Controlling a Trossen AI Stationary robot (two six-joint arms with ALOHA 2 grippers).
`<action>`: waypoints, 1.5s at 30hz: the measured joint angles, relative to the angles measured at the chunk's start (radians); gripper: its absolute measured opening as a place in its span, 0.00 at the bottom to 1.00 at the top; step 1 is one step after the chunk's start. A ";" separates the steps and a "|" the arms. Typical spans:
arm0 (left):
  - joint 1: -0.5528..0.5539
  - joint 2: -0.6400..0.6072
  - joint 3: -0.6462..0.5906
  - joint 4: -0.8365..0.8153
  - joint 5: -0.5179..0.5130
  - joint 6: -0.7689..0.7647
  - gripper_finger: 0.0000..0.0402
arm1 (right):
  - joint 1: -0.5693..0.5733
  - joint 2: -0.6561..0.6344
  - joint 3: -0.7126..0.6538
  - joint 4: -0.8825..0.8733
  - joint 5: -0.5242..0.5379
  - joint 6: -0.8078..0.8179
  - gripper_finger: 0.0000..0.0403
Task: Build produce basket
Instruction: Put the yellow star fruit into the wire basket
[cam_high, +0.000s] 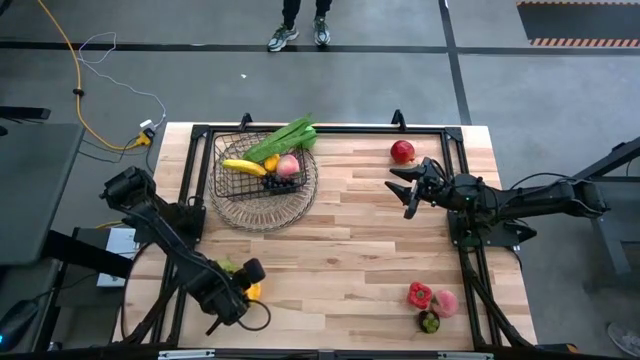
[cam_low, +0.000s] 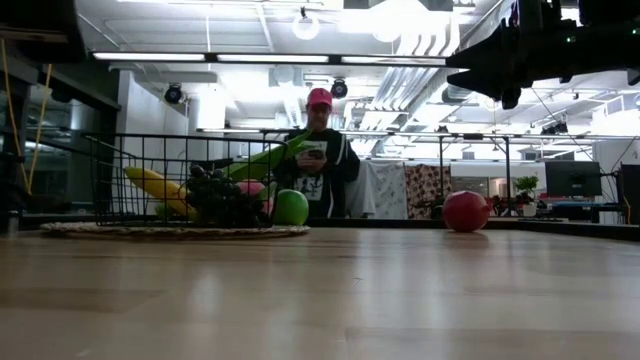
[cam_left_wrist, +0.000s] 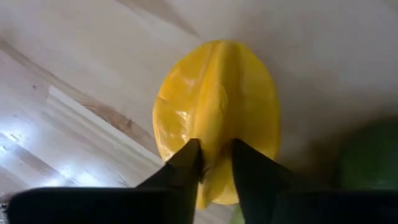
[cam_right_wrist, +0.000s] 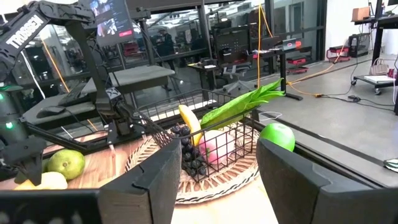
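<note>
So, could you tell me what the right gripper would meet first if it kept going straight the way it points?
Probably the basket: the right gripper, jaws open, aims at it, though it may be high enough to pass over.

Grey floor (cam_high: 400, 80) with dark tape lines — ceiling strip lights (cam_low: 180, 57) overhead
</note>
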 joint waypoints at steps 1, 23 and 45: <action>0.006 -0.001 0.000 0.002 0.000 0.000 0.15 | 0.000 0.000 0.000 -0.001 0.000 0.000 0.50; 0.229 -0.357 -0.037 0.435 -0.330 0.063 0.02 | 0.000 0.001 0.000 -0.020 0.000 -0.017 0.50; 0.783 -0.609 -0.742 1.837 -0.175 0.015 0.01 | 0.000 0.009 0.000 -0.015 0.014 -0.001 0.50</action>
